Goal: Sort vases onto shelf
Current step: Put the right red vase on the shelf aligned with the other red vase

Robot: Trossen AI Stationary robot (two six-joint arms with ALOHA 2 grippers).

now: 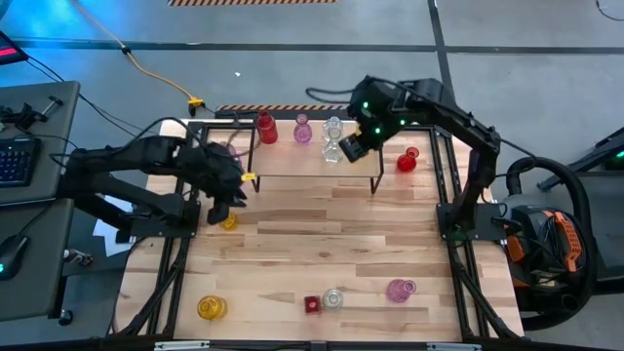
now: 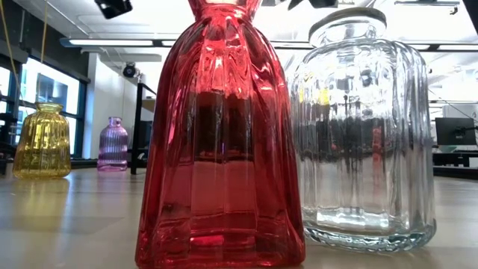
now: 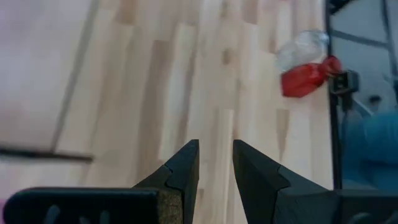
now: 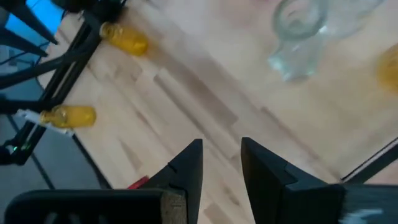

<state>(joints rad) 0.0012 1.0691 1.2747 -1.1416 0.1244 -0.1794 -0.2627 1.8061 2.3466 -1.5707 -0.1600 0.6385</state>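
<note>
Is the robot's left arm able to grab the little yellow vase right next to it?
Probably yes. The left gripper sits well above the yellow vase on the table, holding nothing, with bare wood between them and nothing blocking. It would need to open its narrow fingers wider first.

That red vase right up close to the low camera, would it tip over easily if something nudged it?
Probably not easily: the red vase flares to a wide base and narrows upward, so it likely stands steady. Its smooth, ribbed glass looks slippery, and probably fragile if knocked against the clear jar beside it.

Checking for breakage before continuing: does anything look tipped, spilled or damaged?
Nothing stands out: the red vase and clear jar up front stand upright and whole, and nothing on the shelf looks toppled.
</note>
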